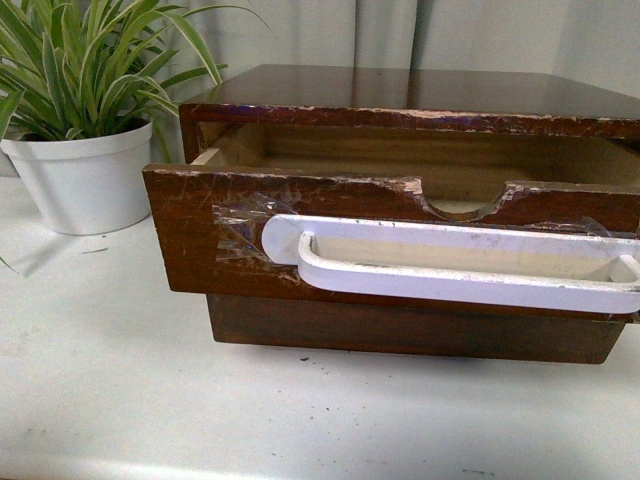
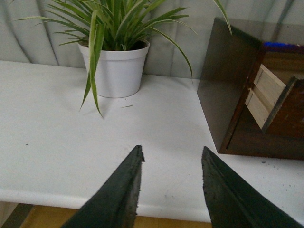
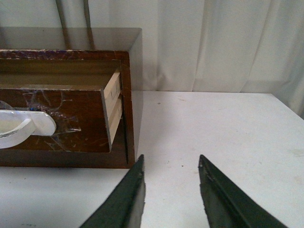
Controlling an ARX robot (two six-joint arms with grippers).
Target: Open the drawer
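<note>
Front view: The drawer (image 1: 300, 235) is pulled partway out of the dark wooden cabinet (image 1: 420, 95), which stands on the white counter (image 1: 150, 400). The drawer front projects ahead of the lower drawer (image 1: 400, 328), which sits flush in the cabinet. A long white handle (image 1: 450, 262) is fixed across the drawer front with clear tape; a semicircular notch cuts the chipped top edge above it. A potted plant (image 1: 85, 170) stands left of the cabinet. Neither arm is visible.

Left wrist view: The left end effector (image 2: 172, 154) hangs above the counter edge, fingers apart, holding nothing. The plant pot and the cabinet's side panel lie ahead; the drawer's pale side board protrudes from the cabinet.

Right wrist view: The right end effector (image 3: 171, 164) is positioned over bare counter, just beside the cabinet's front corner, fingers apart and empty. The drawer's taped front and one handle end are visible, apart from the fingers.
</note>
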